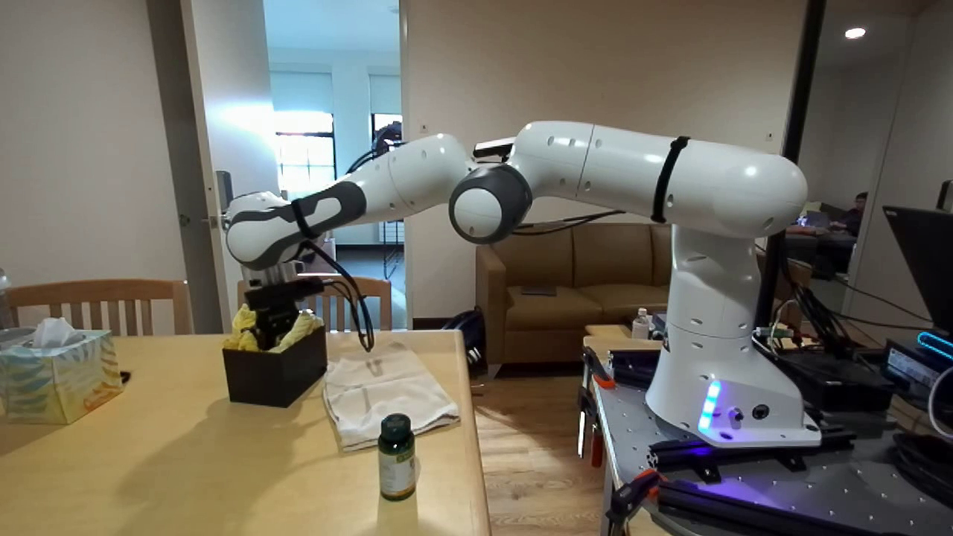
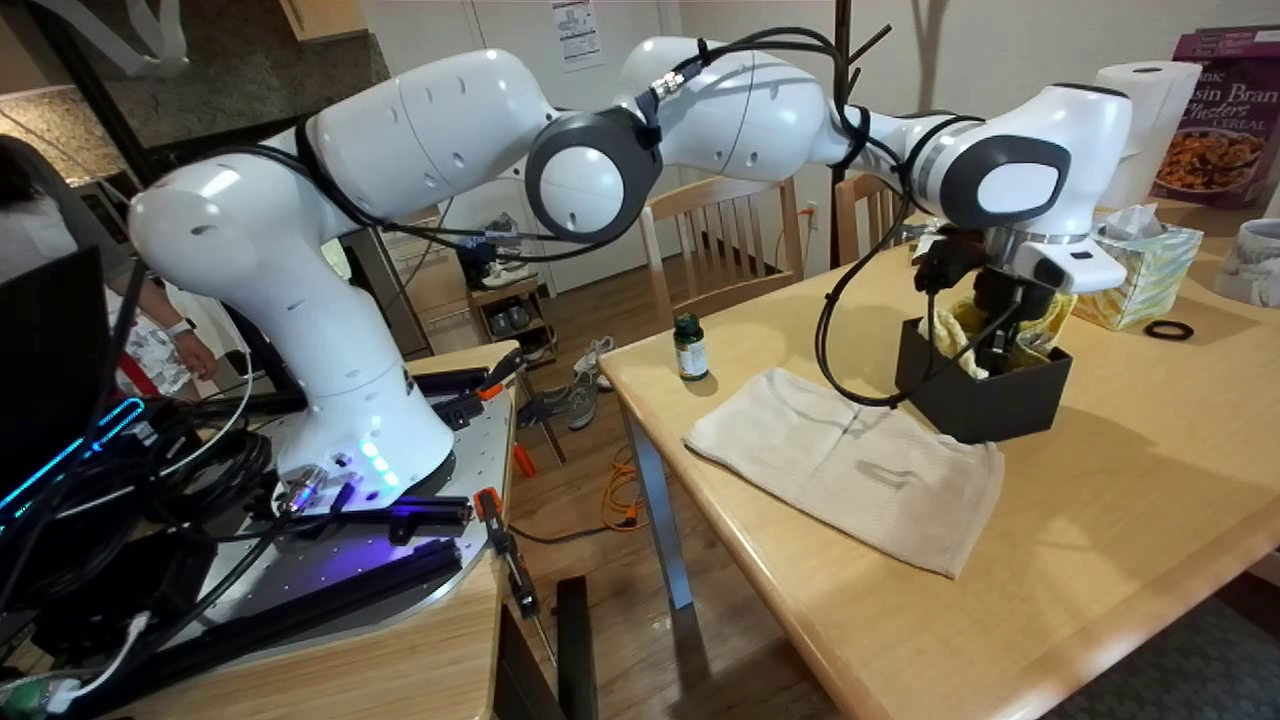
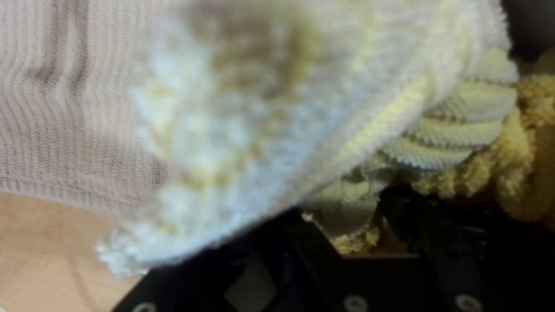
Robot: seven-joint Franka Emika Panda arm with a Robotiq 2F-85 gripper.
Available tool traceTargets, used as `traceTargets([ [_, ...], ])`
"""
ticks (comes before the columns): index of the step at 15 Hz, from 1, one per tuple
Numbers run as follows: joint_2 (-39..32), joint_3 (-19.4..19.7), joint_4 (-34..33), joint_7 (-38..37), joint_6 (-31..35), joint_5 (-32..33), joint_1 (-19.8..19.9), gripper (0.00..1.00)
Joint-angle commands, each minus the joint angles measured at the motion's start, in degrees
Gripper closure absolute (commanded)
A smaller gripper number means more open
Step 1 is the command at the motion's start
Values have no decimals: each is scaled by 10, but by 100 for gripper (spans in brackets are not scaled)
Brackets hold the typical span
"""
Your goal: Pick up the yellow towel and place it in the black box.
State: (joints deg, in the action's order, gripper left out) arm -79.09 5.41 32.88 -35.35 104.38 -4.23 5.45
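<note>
The black box (image 1: 257, 380) stands upright on the table and also shows in an exterior view (image 2: 985, 405). The yellow towel (image 1: 243, 331) is bunched inside it, with parts rising above the rim; it also shows in an exterior view (image 2: 1055, 318). My gripper (image 1: 272, 336) points down into the box, with towel on both sides of it. In the wrist view a pale yellow fold of the towel (image 3: 277, 143) fills the middle, blurred and close to the camera. The dark fingers (image 3: 344, 214) show below it with towel between them; their tips are hidden, so I cannot tell whether they grip it.
A white cloth (image 2: 850, 470) lies flat beside the box. A green bottle (image 1: 397, 461) stands near the table edge. A tissue box (image 1: 63, 376) is beyond the black box. A black ring (image 2: 1168, 330), a paper roll (image 2: 1150, 120) and a cereal box (image 2: 1215, 150) are farther off.
</note>
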Motion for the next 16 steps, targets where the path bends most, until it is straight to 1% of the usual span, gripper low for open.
traceTargets([
  [1, 12, -1, 4, 3, -3, 0, 0, 14],
  [3, 20, 2, 5, 0, 1, 1, -3, 3],
  [4, 28, 2, 5, 1, -1, 2, -5, 1],
  [9, 50, 6, 6, 2, 0, 6, -16, 0],
  [13, 55, 7, 8, 2, 3, 4, -21, 0],
  [14, 55, 8, 8, 1, 2, 6, -23, 25],
  [15, 54, 8, 8, 1, 5, 4, -23, 27],
  [16, 53, 8, 8, 0, 6, 3, -23, 33],
])
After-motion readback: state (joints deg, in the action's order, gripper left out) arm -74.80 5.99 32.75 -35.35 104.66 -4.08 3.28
